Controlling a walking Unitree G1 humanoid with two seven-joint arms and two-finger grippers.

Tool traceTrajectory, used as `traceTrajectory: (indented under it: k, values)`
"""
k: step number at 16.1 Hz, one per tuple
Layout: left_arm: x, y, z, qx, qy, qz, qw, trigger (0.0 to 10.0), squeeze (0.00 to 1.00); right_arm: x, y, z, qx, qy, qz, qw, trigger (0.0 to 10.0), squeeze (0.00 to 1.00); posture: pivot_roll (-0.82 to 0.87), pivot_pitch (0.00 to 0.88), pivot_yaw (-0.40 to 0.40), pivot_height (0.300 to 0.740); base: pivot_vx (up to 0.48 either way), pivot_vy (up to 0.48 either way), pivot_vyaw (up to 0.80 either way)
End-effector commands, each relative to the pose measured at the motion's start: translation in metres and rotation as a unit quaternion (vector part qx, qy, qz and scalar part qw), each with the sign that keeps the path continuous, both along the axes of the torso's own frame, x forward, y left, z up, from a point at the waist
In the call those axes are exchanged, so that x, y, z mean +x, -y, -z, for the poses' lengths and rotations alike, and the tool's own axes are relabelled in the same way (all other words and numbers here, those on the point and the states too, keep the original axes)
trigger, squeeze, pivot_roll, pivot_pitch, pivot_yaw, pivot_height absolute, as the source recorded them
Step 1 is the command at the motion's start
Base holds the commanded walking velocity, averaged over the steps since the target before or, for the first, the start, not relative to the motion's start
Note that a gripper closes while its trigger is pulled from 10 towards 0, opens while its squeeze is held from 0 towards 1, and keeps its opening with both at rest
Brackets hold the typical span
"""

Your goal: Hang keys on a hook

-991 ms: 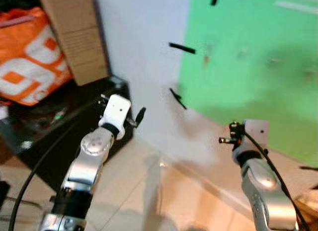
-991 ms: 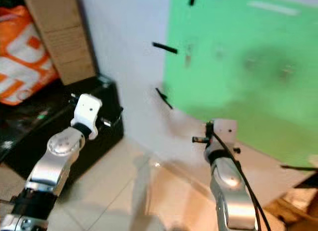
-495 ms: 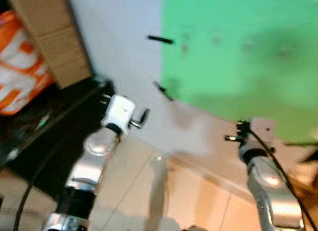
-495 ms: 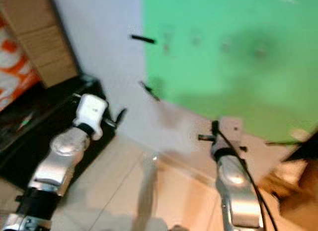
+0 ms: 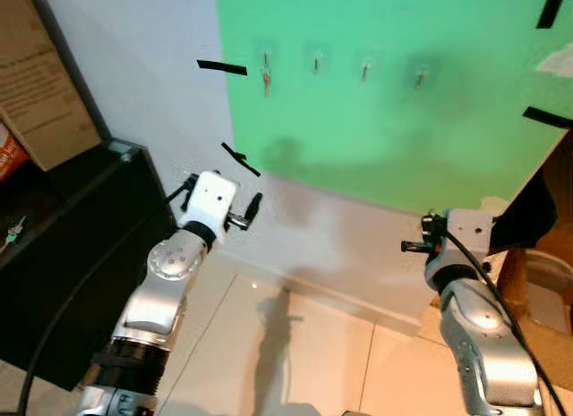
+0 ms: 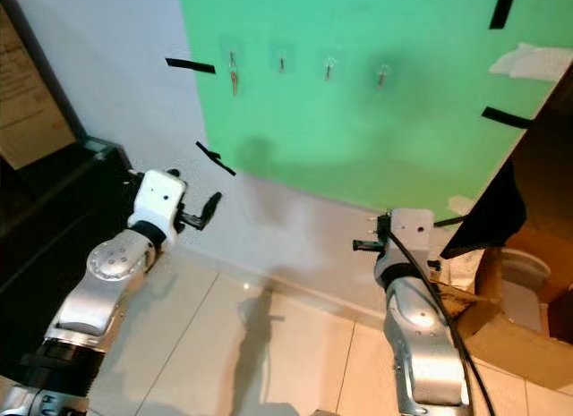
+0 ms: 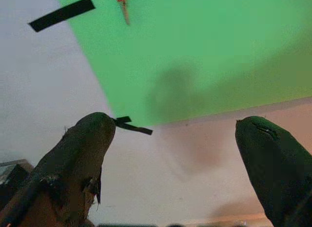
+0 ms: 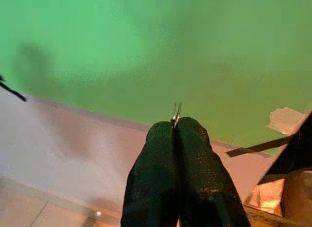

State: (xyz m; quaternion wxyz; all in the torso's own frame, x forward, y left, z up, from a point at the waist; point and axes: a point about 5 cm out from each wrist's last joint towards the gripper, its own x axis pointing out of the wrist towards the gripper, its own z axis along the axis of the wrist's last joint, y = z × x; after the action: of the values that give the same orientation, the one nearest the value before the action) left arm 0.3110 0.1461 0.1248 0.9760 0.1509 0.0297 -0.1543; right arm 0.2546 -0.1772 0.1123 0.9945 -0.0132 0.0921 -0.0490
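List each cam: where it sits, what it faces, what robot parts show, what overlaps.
Left and right eye views: head, looking down at green sheet with hooks; both arms.
Left wrist view: left hand, fingers apart, facing sheet and black tape.
Right wrist view: right hand pinching a thin metal piece, facing sheet.
Shared: green sheet.

Green sheet (image 5: 385,94) taped on white wall (image 5: 134,67); pale tiled floor (image 5: 295,353); black cabinet (image 5: 63,255).

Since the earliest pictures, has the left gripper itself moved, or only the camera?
The arm itself barely moved; the body carried it and the camera. The left gripper sits in about the same spot in the head views throughout; the camera swung, shifting the whole scene.
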Motion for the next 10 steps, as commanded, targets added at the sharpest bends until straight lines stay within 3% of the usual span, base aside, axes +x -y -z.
traceTrajectory:
  k: [1,8,10]
  values:
    - [0.0005,-0.0039,-0.0044,-0.004,0.004,-0.009,1.000,10.0,0.00,0.0030,-0.0028,-0.0075,0.005,0.018,-0.008,1.000,10.0,0.00,-0.08,0.000,0.019,0.740,0.000,0.000,0.00]
    - [-0.0015,-0.0015,-0.0043,-0.022,-0.001,-0.001,1.000,10.0,0.00,0.0043,-0.0028,-0.0078,-0.004,0.018,-0.015,1.000,10.0,0.00,-0.08,0.000,0.008,0.740,0.000,0.000,0.00]
    - [-0.0017,-0.0023,-0.0049,-0.024,-0.002,-0.001,1.000,10.0,0.00,0.0058,-0.0045,-0.0087,-0.004,0.021,-0.024,0.999,10.0,0.00,-0.07,0.000,0.003,0.740,0.270,0.000,0.00]
